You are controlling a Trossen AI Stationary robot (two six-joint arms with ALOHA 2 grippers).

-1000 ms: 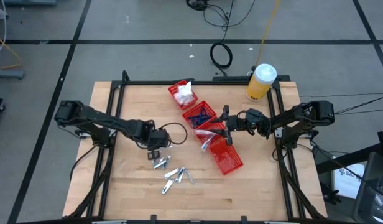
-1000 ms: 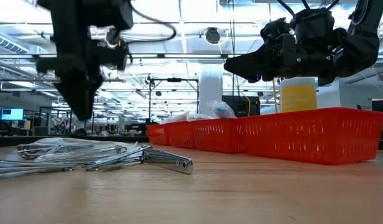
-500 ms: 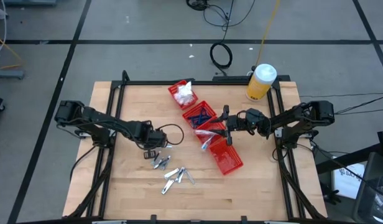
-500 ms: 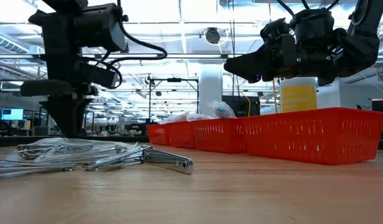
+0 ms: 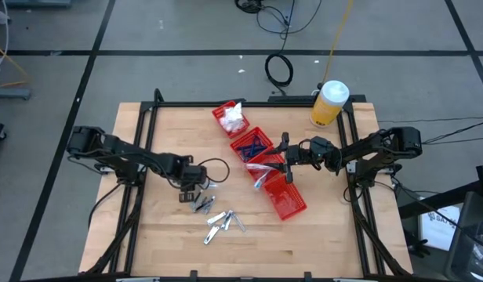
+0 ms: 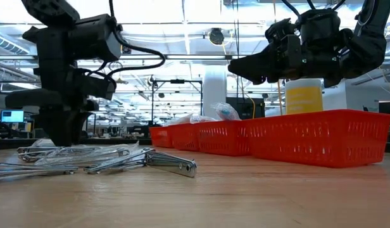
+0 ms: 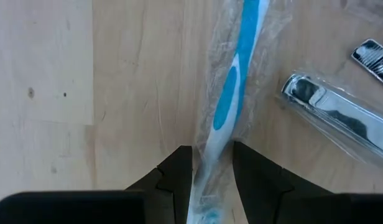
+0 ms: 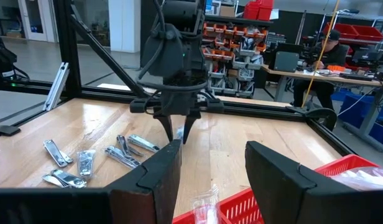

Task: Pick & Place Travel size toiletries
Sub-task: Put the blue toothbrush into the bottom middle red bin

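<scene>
Lying between left claw (image 7: 212, 180) fingers: wrapped toothbrush (image 7: 232, 102).

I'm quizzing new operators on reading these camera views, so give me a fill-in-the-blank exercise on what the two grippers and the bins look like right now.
1. The left gripper has its fingers on either side of a clear-wrapped ____ with a blue and white handle.
2. The right gripper is open and holds ____.
3. The bins in a row on the table are ____ in colour.
4. The silvery nail clippers lie on the ____, not in a bin.

Missing words: toothbrush; nothing; red; table
</scene>
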